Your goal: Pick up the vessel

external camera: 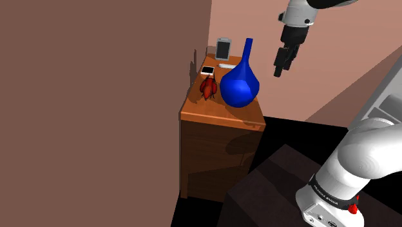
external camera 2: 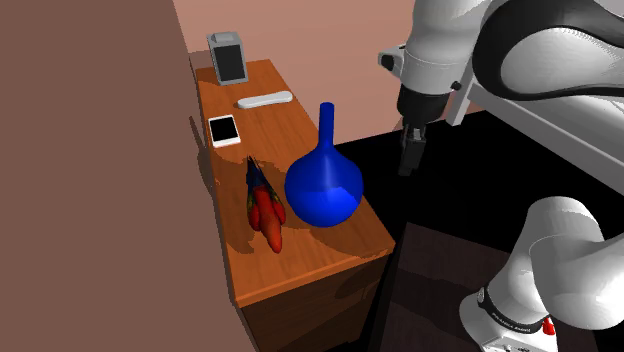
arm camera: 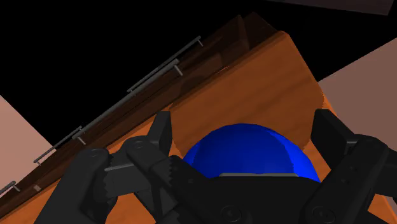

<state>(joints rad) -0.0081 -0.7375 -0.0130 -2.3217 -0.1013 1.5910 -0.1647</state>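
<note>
Brown wall (external camera: 90, 97) along one side, paler pink wall (external camera: 258, 26) behind, wooden cabinet (external camera: 209, 111) tucked into the corner between them, black area (external camera: 290, 132) past its front.

On the orange-brown top, toward the near end: blue vase (external camera: 239, 84), round-bellied with a long thin neck, standing upright. Just beside it, on the brown-wall side: bunch of red, pepper-like shapes (external camera: 208, 87) lying flat, close to the belly; touching or not, cannot tell. Further back along the top: white smartphone (external camera: 207, 70) lying face up, then a slim white bar (external camera: 227, 65), perhaps a remote, and at the far end a grey-framed device (external camera: 223, 48) propped upright by the pink wall.

Up in the air, on the drawer-front side of the vase: black gripper (external camera: 281, 62), to the shoulder view's right of the neck, apart from it, pointing downward. Both fingers (arm camera: 162, 137) spread wide in the wrist view, nothing clasped. Blue belly of the vase seen between them farther off, untouched, with the cabinet top and the long drawer handles (arm camera: 159, 69) beyond.

At the shoulder view's lower right: white arm (external camera: 361, 158) rising from the dark box stand (external camera: 270, 187).
</note>
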